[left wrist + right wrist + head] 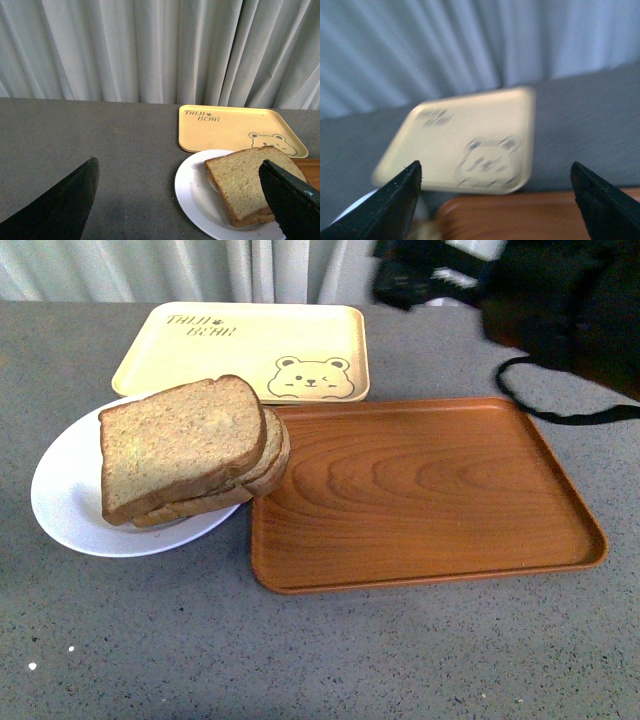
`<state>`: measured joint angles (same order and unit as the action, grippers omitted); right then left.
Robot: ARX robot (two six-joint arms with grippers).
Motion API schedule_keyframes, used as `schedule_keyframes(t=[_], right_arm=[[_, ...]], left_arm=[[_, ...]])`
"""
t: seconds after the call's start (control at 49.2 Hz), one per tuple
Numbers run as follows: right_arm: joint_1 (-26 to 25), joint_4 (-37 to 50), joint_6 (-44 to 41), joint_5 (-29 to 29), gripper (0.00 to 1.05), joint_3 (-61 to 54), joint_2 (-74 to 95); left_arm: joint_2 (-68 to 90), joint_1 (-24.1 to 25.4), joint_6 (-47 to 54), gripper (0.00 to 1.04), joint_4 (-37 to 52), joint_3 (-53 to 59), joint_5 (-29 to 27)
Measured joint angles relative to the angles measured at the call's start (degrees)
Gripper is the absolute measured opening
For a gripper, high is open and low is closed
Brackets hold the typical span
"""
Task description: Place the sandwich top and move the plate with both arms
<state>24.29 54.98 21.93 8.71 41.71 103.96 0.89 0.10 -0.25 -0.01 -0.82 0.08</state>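
Note:
The sandwich top (178, 443), a thick brown speckled slice with a plain face, lies on a lower slice on the white plate (70, 502) at the left of the grey table. It overhangs toward the wooden tray. The left wrist view shows the same slice (246, 182) on the plate (192, 192); my left gripper (182, 202) is open and empty above the table, just short of the plate. My right gripper (497, 200) is open and empty, raised over the far edge of the wooden tray; its view is blurred. A dark blurred arm (480, 280) shows at the back right.
A brown wood-grain tray (420, 490) lies right of the plate, touching its rim. A yellow bear tray (245, 350) lies behind them, also in the left wrist view (235, 127) and right wrist view (465, 145). A black cable (560, 415) trails at the right. White curtains hang behind.

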Motion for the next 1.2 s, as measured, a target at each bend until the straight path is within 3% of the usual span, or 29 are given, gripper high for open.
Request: schedule_keyframes(t=[0.061,0.163,0.569,0.813,0.955,1.016,1.199], right_arm=[[-2.9,7.2,-7.6,5.7,0.76,-5.0,-2.5],[-8.4,12.0,-14.9,6.3,0.62,-12.4,-7.9],[-15.0,10.8,-21.0,-0.1,0.02,-28.4,-24.3],[-17.8,6.6,-21.5,-2.2,0.02,-33.7,-33.4],[-19.5,1.0,-21.6,-4.1,0.02,-37.1,-42.3],[-22.1,-1.8,-21.6,-8.1,0.02,-38.2,-46.2],[-24.1,-10.5,-21.6,-8.6,0.02,-40.3,-57.1]], left_arm=[[0.0,0.0,0.0,0.96,0.0,0.0,0.0],[0.0,0.0,0.0,0.96,0.0,0.0,-0.2],[0.0,0.0,0.0,0.96,0.0,0.0,-0.1],[0.0,0.0,0.0,0.96,0.0,0.0,-0.1],[0.0,0.0,0.0,0.96,0.0,0.0,-0.1],[0.0,0.0,0.0,0.96,0.0,0.0,-0.1],[0.0,0.0,0.0,0.96,0.0,0.0,-0.1]])
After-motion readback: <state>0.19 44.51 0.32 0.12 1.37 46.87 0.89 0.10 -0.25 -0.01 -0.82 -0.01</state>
